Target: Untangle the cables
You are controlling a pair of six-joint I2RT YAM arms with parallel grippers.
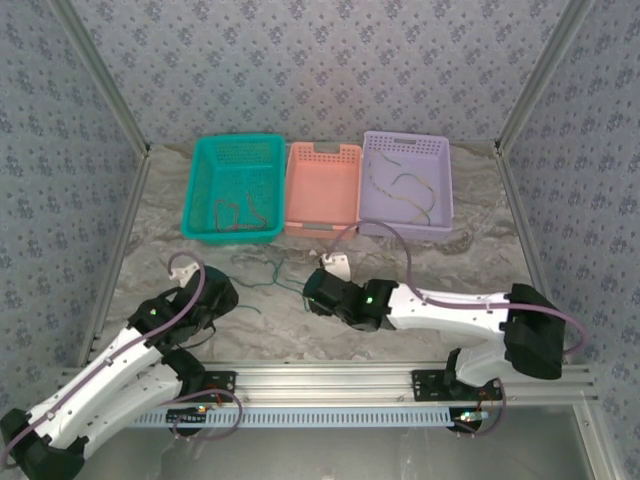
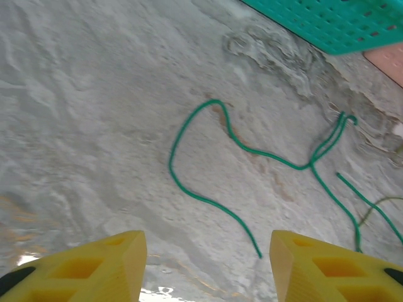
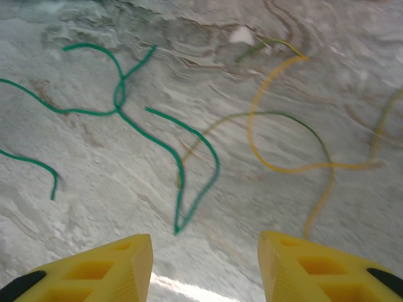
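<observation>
A grey marbled table sits between blue-patterned walls, and from the top external camera three perforated plastic baskets line the upper middle of the frame: a teal basket (image 1: 200, 190), a salmon basket (image 1: 322, 160) and a lavender basket (image 1: 405, 145). Thin dark and tan cables (image 1: 238, 212) curl on the teal one's floor and pale cables (image 1: 412, 190) on the lavender one's, both too fine to trace. A green cable (image 1: 275, 275) lies loose on the table below the baskets, faint against the marbling. The left arm rises from the lower left, bent, with the left gripper (image 1: 222, 292) low over the table. The right arm stretches from the lower right toward the centre, its right gripper (image 1: 312, 292) beside a small white object (image 1: 336, 266) that I cannot identify. Both sets of fingertips are hidden under their dark heads here. In the left wrist view the green cable (image 2: 171, 165) snakes across the middle as a limp, twisted-looking cord, running off the right edge. The teal basket (image 2: 327, 22) is cut off at the upper right. The left gripper (image 2: 208, 270) stands spread, its blocky yellow fingers (image 2: 94, 267) at the bottom edge with nothing between them. In the right wrist view, slightly blurred, the green cable (image 3: 117, 104) crosses itself at the upper left. A yellow cable (image 3: 250, 126) loops at the right, overlapped by an olive strand (image 3: 283, 115). The right gripper (image 3: 204, 264) is likewise released, holding nothing.
</observation>
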